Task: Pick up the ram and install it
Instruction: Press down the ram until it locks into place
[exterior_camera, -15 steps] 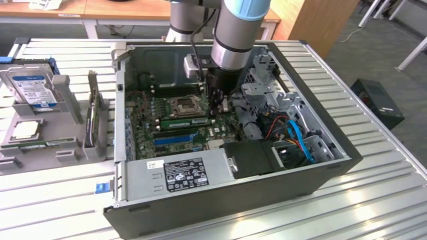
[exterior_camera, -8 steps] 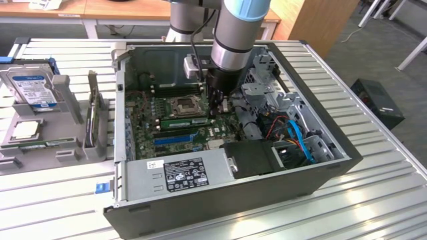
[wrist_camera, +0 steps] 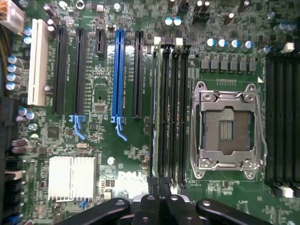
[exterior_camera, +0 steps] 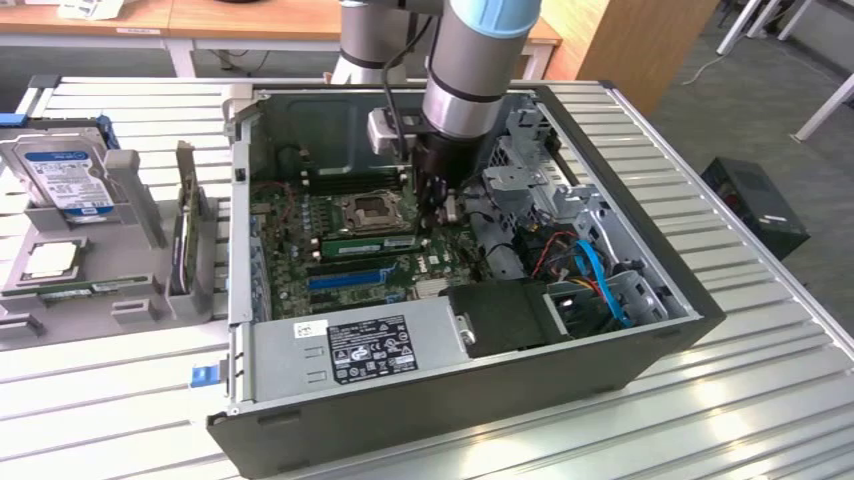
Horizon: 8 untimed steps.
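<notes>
With its jaws pressed together, the black gripper (wrist_camera: 159,185) is pushing the thin green ram stick (exterior_camera: 375,243) into the dark memory slot (wrist_camera: 154,112) at centre frame; seating needs even downward pressure.

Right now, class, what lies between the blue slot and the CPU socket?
Wrist view: between blue slot and CPU socket, a black expansion slot and the memory slots.

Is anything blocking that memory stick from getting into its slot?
Nothing visible does. The ram already stands in a slot beside the empty processor socket, with the shut gripper right over one end.
</notes>
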Tool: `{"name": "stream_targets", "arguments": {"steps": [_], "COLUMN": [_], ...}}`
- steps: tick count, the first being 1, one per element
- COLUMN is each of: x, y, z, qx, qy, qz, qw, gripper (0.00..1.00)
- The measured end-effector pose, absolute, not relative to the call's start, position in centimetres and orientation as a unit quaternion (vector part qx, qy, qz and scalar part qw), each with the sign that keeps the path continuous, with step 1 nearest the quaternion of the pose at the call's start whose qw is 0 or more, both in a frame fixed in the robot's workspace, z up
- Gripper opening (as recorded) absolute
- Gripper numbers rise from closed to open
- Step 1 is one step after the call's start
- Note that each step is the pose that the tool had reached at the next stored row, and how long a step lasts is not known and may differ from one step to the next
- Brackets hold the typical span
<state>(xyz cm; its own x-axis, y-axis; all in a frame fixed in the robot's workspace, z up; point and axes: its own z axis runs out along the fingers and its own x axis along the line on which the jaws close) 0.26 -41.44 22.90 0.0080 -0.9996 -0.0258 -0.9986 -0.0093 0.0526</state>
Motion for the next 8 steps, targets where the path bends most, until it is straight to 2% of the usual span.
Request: {"name": "stream_targets", "arguments": {"steps": [8], "x": [0.3], "y": [-41.4], "z": [25.1], "qx": [0.71], "qy": [-0.704], "qz": [-0.028], "qw": [0.01], "gripper": [0.1]}}
